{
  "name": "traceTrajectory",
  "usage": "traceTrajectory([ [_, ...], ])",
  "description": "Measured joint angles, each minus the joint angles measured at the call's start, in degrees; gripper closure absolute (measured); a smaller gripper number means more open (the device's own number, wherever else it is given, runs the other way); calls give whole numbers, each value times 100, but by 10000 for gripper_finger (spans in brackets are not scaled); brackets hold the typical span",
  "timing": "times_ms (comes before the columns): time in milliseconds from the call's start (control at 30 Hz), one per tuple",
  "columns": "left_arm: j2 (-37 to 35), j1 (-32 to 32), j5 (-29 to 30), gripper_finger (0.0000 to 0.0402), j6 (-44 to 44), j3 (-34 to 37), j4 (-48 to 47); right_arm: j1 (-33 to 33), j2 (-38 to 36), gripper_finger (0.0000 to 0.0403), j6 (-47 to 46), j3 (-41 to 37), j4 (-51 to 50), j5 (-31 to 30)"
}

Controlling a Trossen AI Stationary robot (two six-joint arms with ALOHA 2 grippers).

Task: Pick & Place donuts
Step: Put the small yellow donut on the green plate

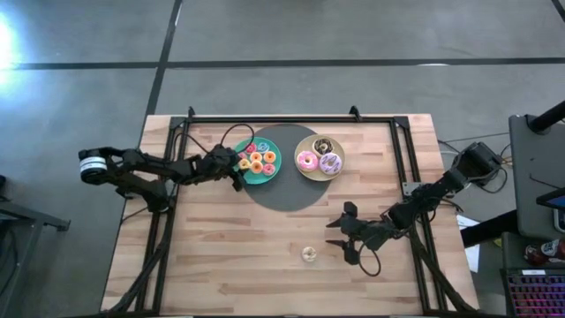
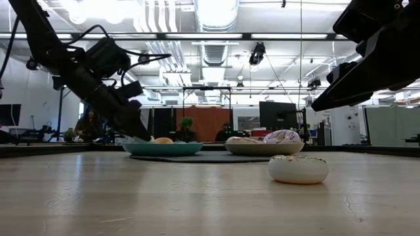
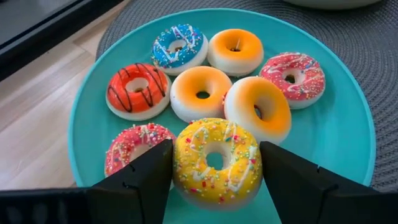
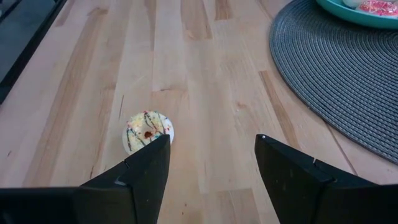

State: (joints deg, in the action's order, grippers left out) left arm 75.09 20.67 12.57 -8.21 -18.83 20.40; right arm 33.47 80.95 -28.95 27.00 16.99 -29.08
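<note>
The left gripper (image 3: 214, 171) sits at the left edge of the teal plate (image 1: 244, 176), fingers apart on either side of the yellow donut (image 3: 216, 160), which they hold above the plate. The right gripper (image 1: 340, 244), fingers apart and empty, hovers just right of the lone white donut (image 1: 309, 254) on the bare near table.

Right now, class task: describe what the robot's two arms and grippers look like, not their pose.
Both arms are dark, jointed and slim, with black cables looping along them. The left arm has a pale grey-white ring at its outer end. Each gripper, left gripper and right gripper, ends in two dark, wedge-shaped fingers.
</note>
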Motion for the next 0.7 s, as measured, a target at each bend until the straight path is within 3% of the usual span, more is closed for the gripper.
traceTrajectory([
  [700, -35, 11, -117, 190, -93, -2, -335, 0, 0, 177, -2, 0, 0, 2],
])
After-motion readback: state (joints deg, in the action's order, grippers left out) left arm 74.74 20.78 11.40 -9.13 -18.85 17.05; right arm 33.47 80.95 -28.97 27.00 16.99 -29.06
